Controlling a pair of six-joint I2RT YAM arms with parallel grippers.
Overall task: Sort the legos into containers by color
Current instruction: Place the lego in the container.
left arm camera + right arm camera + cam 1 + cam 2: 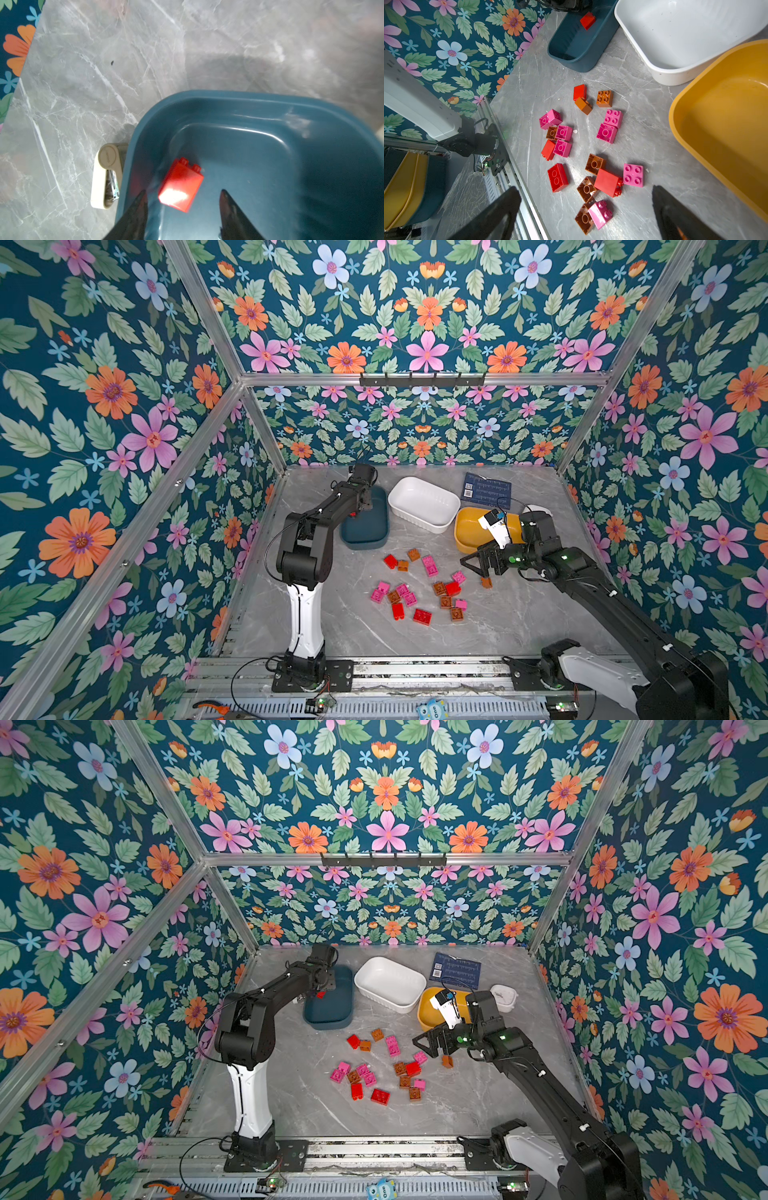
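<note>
Nearest, the two arm bases stand on the front rail [415, 670]. Just beyond them the loose legos [422, 616] lie scattered over the middle of the grey marbled bench [353, 630]. They are red, pink and brown-orange bricks, several touching, some studs-up and others on their sides or upside down. At the right edge of that scatter the right fingers [500, 216] are spread wide and hold nothing. In both top views they hang well above the bench, with a lone brown-orange brick [486, 582] just beside one tip, apart from the main pile. Behind them sits the yellow bin [465, 529], partly hidden by the right wrist. Farther back and to the left the white bin [422, 499] stands at an angle, one corner just beside the yellow one, and left of it is the teal bin [363, 537]. The left fingers [133, 218] hover over the teal bin's far end, parted to a moderate gap. A red brick [180, 185] shows between their tips inside the bin and is touched by neither; it is too blurred to tell whether it rests on the bin's floor. A beige object [108, 174] lies against the bin's outer wall. At the back of the bench are a dark blue printed card [486, 489] and a small white round dish [503, 997].
</note>
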